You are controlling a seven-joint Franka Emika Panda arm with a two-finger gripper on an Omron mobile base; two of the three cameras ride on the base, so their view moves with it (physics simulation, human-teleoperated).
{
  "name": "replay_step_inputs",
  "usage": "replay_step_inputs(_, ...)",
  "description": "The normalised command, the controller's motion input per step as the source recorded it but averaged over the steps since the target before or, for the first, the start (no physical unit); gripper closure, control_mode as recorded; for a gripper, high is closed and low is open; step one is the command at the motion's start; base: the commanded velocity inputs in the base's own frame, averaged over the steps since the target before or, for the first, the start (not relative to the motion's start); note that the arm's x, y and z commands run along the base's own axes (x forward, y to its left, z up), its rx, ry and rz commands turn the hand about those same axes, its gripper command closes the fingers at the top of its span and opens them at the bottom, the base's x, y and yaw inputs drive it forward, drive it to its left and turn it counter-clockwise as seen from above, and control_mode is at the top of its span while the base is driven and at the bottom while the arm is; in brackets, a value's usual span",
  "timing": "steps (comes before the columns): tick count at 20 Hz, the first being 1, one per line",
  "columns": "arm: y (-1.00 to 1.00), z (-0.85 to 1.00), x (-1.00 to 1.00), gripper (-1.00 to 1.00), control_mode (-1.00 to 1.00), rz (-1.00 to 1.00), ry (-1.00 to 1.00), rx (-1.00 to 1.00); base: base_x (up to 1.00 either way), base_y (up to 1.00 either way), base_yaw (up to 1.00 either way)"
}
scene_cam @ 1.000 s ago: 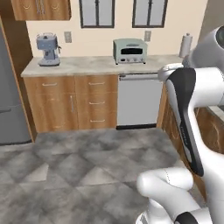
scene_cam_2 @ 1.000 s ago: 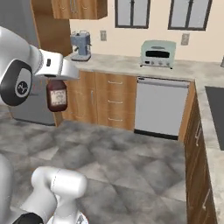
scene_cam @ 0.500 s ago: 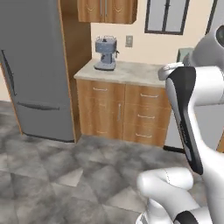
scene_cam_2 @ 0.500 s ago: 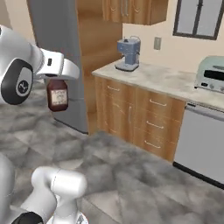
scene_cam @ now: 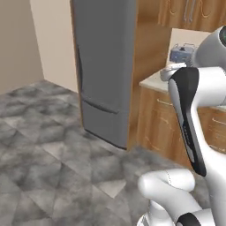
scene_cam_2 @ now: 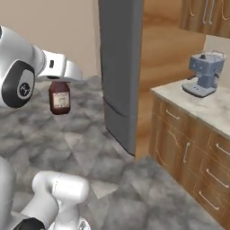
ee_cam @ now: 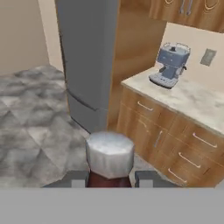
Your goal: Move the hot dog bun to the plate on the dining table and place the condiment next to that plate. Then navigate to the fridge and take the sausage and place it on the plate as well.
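Claw [ee_cam: 109, 178] clamped on the condiment [scene_cam_2: 59, 97]. Hand view: the two finger tips sit either side of the bottle's neck, pale cap [ee_cam: 110, 154] rising between them. Right base view: bottle hangs upright below the hand, long axis vertical, label facing the camera, well clear of the floor, in the left part of the scene.

Fridge [scene_cam_2: 120, 67] stands ahead, doors shut, grey front unbroken but for the seam between upper and lower door. It lies right of the carried bottle in the right base view, and far-centre in the hand view. Light wood side panel [scene_cam: 148, 84] on its right. Beyond that, the kitchen tabletop [ee_cam: 192, 98] over wooden drawers, with a blue-grey coffee machine [ee_cam: 170, 64] on it.

No dining table, plate or bun in these views.

Judgement: the step in hand is the carry of the condiment toward the plate, set-down not yet done. The relation that matters is bottle to plate, and it cannot be read here; the base faces the fridge corner, so the table must lie elsewhere, likely behind or off to one side. The coming move calls for the base to turn or drive until the table comes into sight. Keep the bottle upright meanwhile. Risk: arm swinging wide near the fridge front while the base turns.
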Motion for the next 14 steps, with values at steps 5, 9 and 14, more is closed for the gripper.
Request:
replay_step_inputs(5,0.00,0.00,0.00,1.00,1.00,0.00,0.00,0.00,1.00,-0.06,0.63)
replay_step_inputs(9,0.00,0.00,0.00,1.00,1.00,0.00,0.00,0.00,1.00,-0.08,0.58)
replay_step_inputs(14,0.00,0.00,0.00,1.00,1.00,0.00,0.00,0.00,1.00,-0.18,0.53)
